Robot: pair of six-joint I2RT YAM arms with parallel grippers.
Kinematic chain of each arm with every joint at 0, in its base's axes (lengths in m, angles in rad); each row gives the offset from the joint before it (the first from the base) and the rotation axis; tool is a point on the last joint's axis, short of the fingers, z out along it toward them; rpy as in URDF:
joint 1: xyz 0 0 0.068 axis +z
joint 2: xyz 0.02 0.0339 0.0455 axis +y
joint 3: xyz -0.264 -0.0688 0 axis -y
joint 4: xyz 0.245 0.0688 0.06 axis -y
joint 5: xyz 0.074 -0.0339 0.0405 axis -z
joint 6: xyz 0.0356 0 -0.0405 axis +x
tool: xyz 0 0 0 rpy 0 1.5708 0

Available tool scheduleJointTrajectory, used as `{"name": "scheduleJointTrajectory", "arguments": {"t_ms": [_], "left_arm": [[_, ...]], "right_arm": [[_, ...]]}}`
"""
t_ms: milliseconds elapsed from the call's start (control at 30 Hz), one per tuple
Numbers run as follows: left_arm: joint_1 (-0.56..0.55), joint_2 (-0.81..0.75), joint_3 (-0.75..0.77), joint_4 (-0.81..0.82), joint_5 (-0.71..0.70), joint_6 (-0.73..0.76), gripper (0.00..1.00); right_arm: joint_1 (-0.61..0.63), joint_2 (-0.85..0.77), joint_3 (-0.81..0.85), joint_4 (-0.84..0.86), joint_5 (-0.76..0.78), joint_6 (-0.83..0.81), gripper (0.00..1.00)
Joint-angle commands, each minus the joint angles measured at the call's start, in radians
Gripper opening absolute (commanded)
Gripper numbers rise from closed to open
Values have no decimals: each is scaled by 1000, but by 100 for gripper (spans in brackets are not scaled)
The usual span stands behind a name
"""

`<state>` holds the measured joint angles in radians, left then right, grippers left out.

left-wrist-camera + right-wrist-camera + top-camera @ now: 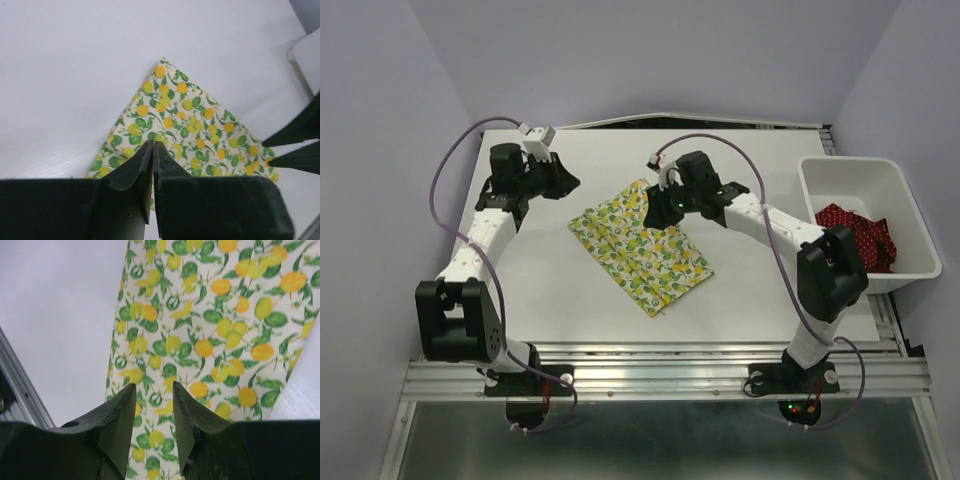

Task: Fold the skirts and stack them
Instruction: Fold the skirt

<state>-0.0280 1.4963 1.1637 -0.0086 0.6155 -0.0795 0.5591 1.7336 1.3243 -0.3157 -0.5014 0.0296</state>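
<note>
The lemon-print skirt (638, 245) lies folded flat in the middle of the white table (530, 290). The red dotted skirt (855, 235) is bunched inside the white bin (850, 164) on the right. My left gripper (565, 183) hovers just off the lemon skirt's upper-left edge. Its jaws are shut with nothing between them (153, 142), and the skirt (185, 120) stretches beyond the tips. My right gripper (660, 200) is over the skirt's middle. It stands open (154, 385) just above the printed cloth (210, 330), holding nothing.
The bin stands at the table's right edge, and its corner (307, 55) shows in the left wrist view. A metal rail (660, 375) runs along the near edge by the arm bases. Walls close in the table at the back and on both sides.
</note>
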Motion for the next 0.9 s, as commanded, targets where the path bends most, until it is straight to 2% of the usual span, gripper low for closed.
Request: {"name": "scheduleJointTrajectory", "arguments": {"t_ms": [0, 33, 100, 233, 400, 500, 867], "left_arm": [[-30, -11, -172, 29, -5, -175, 7], [-29, -10, -200, 35, 7, -201, 0], [-26, -14, -283, 122, 39, -255, 0], [-26, 25, -297, 160, 78, -338, 0], [-26, 64, -357, 231, 86, -402, 0], [-26, 73, -412, 271, 58, -417, 0], [-21, 182, -395, 256, 23, -398, 0]], "right_arm": [[82, 95, 134, 61, 188, 85, 40], [94, 119, 162, 56, 207, 89, 40], [131, 188, 242, 43, 231, 89, 39], [194, 286, 341, -12, 251, 76, 32], [237, 362, 401, -33, 308, 64, 34], [255, 426, 443, -49, 336, 59, 38], [274, 537, 552, -82, 440, 30, 41]]}}
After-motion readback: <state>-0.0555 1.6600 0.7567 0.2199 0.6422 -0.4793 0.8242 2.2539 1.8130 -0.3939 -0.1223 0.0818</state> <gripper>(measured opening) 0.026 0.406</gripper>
